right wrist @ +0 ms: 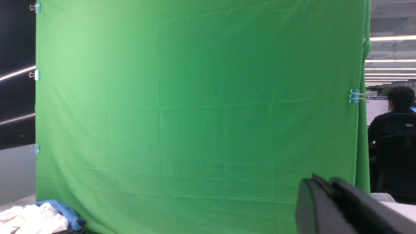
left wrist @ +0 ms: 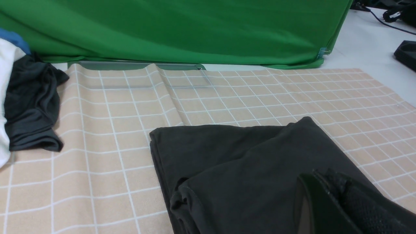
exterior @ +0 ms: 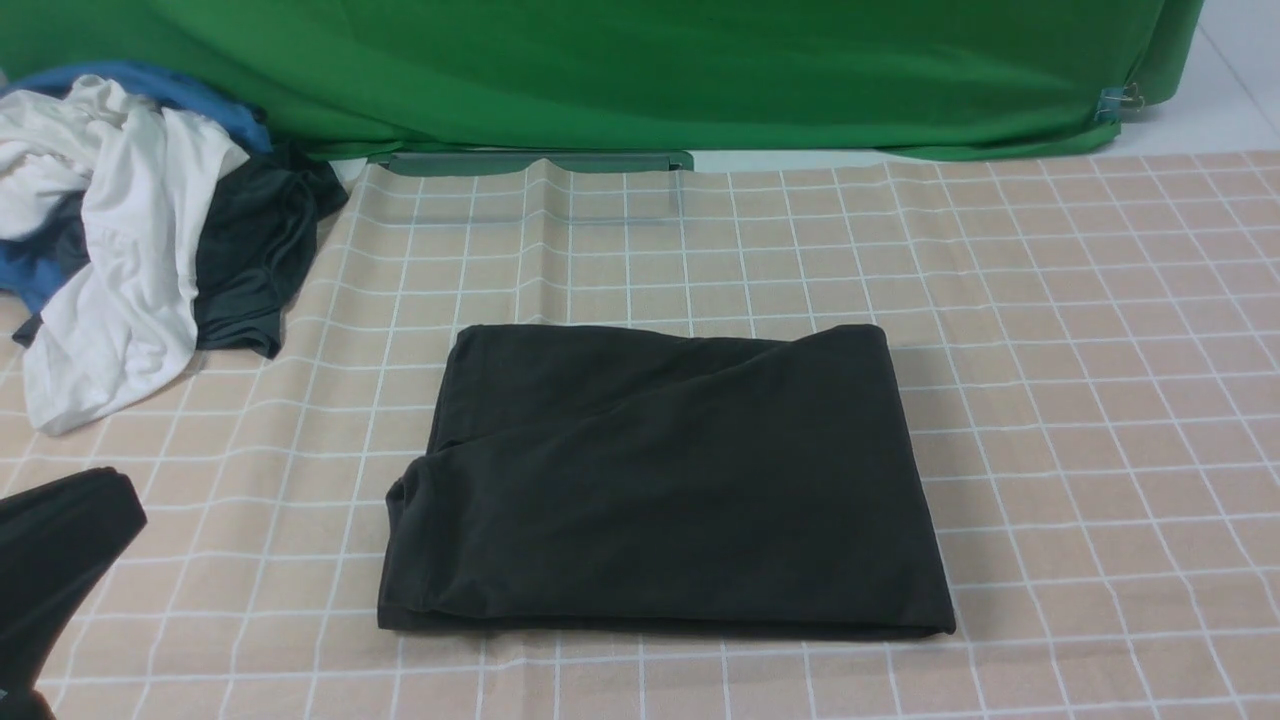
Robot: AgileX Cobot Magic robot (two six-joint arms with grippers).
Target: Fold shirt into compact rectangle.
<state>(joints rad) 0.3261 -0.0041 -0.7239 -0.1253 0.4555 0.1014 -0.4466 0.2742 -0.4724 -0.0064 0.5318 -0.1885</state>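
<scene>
The black shirt (exterior: 660, 480) lies folded into a rough rectangle in the middle of the checked tablecloth (exterior: 1080, 360), with layered edges along its left side. In the left wrist view the shirt (left wrist: 234, 169) shows the same stacked folds. My left gripper (exterior: 110, 495) is raised at the front left, apart from the shirt. Its fingers are shut and hold nothing (left wrist: 317, 175). My right gripper (right wrist: 321, 179) is out of the front view. It is raised and faces the green backdrop, fingers together and empty.
A pile of white, blue and dark grey clothes (exterior: 130, 230) lies at the back left of the table. A green backdrop (exterior: 640, 70) hangs along the far edge. A person (right wrist: 395, 126) sits beyond the backdrop's right side.
</scene>
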